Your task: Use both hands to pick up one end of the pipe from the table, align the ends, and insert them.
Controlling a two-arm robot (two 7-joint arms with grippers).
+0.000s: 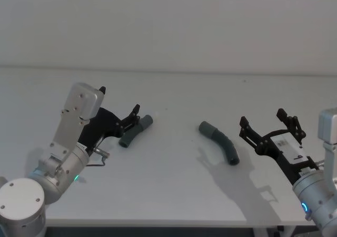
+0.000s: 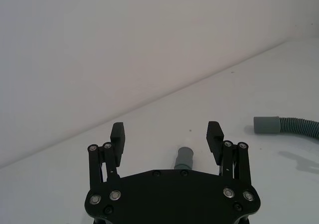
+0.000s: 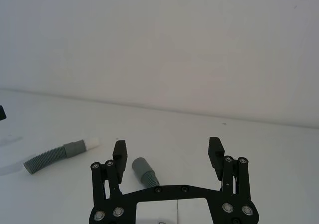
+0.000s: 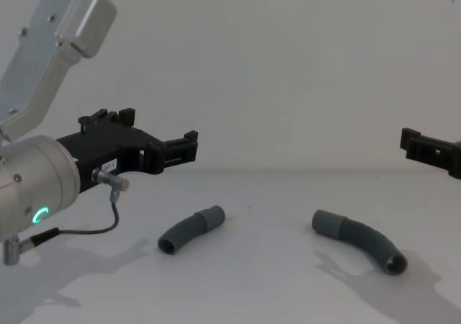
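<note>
Your left gripper (image 2: 167, 134): raised off table (image 1: 168, 195), fingers spread wide, gripping nothing. Small label (image 4: 108, 166) on its body, print too small to read. Green ring light (image 4: 39, 214) on wrist.

Short pipe piece (image 1: 136, 130) lies flat on table below and just ahead of it, whitish tip (image 3: 92, 143) toward centre.

Longer pipe piece (image 1: 220, 141) lies right of centre, well apart, collar (image 1: 206, 127) facing short piece.

Your right gripper (image 3: 168, 148): raised, near longer piece, fingers wide apart, empty. White tag (image 1: 295, 150) on body, writing unreadable. Blue ring light (image 1: 305, 208) on wrist.
</note>
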